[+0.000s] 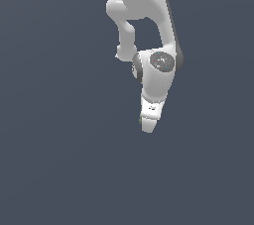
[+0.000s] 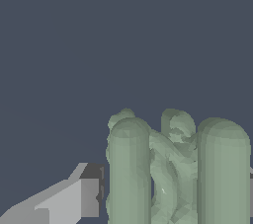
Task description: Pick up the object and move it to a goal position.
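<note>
**Green object sits between pincer fingers, arm over plain dark ground**

Wrist view: pale green object (image 2: 175, 173) fills the near field, rounded upright columns with a lumpy ridged middle. One grey finger (image 2: 74, 198) with a dark pad sits just beside it at 9 o'clock of the object; a sliver of the second finger shows at the 3 o'clock frame edge. Object lies between the two fingers. Contact not clear, so cannot tell whether the pincer is clamped or just apart around it.

Exterior view: white arm (image 1: 144, 16) reaches down from 12 o'clock, pincer (image 1: 149, 126) pointing down. Object hidden there behind the pincer. Plain dark blue-grey background all round.
</note>
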`<action>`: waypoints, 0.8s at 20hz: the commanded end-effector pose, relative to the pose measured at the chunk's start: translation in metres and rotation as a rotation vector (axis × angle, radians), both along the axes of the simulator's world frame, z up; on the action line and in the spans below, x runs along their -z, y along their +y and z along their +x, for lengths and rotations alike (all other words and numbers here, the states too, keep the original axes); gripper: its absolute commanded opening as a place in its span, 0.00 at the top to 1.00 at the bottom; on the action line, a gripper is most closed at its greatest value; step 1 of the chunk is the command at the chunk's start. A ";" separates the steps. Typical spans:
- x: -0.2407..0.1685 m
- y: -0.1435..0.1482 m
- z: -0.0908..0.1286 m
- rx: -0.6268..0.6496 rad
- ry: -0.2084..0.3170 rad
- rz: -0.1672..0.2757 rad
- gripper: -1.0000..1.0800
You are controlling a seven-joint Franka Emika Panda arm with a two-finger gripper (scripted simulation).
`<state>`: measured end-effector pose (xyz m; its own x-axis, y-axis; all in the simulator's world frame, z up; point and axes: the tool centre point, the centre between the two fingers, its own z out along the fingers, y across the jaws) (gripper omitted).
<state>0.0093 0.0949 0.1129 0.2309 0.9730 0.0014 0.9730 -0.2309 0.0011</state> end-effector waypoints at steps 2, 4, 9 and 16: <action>-0.014 0.021 0.017 0.001 0.001 0.000 1.00; -0.022 0.032 0.027 0.001 0.001 0.000 1.00; -0.038 0.057 0.048 0.001 0.001 0.000 1.00; -0.057 0.086 0.073 0.001 0.001 0.000 1.00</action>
<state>0.0771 0.1747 0.1661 0.2318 0.9728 0.0011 0.9728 -0.2318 0.0001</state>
